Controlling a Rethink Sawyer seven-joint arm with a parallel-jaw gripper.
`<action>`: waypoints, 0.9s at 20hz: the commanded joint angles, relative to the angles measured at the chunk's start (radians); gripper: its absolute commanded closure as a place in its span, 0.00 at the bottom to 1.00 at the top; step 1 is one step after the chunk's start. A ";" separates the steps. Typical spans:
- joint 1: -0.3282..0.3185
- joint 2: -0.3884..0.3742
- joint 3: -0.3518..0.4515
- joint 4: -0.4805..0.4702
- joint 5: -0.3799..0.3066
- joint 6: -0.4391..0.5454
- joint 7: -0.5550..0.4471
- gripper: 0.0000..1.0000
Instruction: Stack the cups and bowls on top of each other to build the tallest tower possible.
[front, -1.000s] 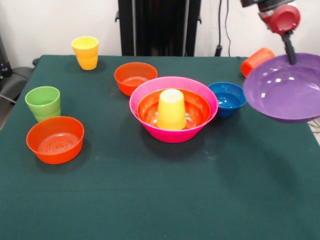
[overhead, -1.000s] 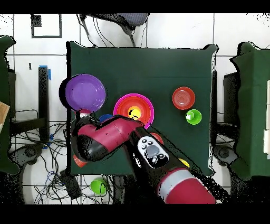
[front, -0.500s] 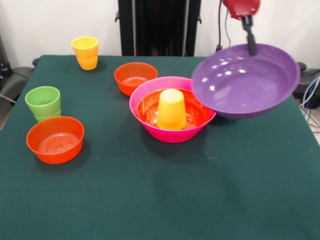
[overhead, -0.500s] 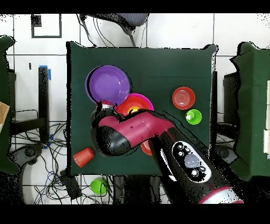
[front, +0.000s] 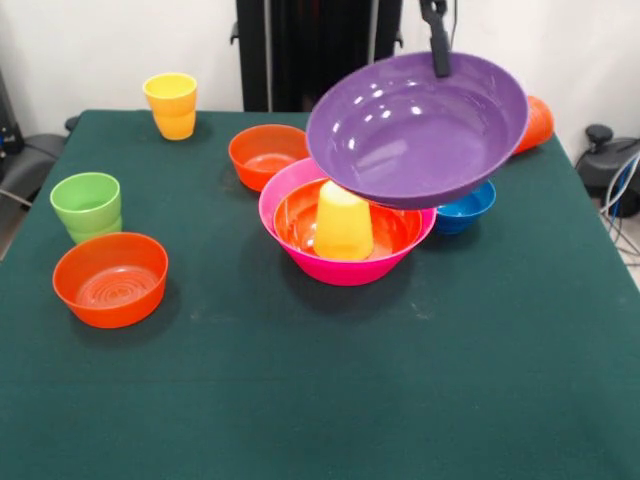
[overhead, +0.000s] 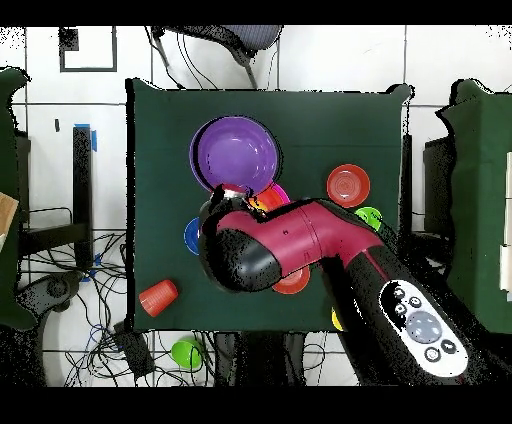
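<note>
Gripper (front: 437, 55) pinches purple bowl (front: 415, 135) by far rim, tilted above pink bowl (front: 350, 268). You hold light, glossy, slippery plastic; rim grip likely swings.

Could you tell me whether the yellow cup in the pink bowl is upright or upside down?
Upside down: the yellow cup narrows upward, closed base on top.
</note>
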 joint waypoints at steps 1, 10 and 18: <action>0.005 -0.025 0.121 -0.032 -0.033 0.147 -0.157 1.00; 0.040 -0.009 0.043 -0.042 -0.196 0.192 -0.147 1.00; 0.035 0.021 0.025 -0.046 -0.288 0.186 -0.139 1.00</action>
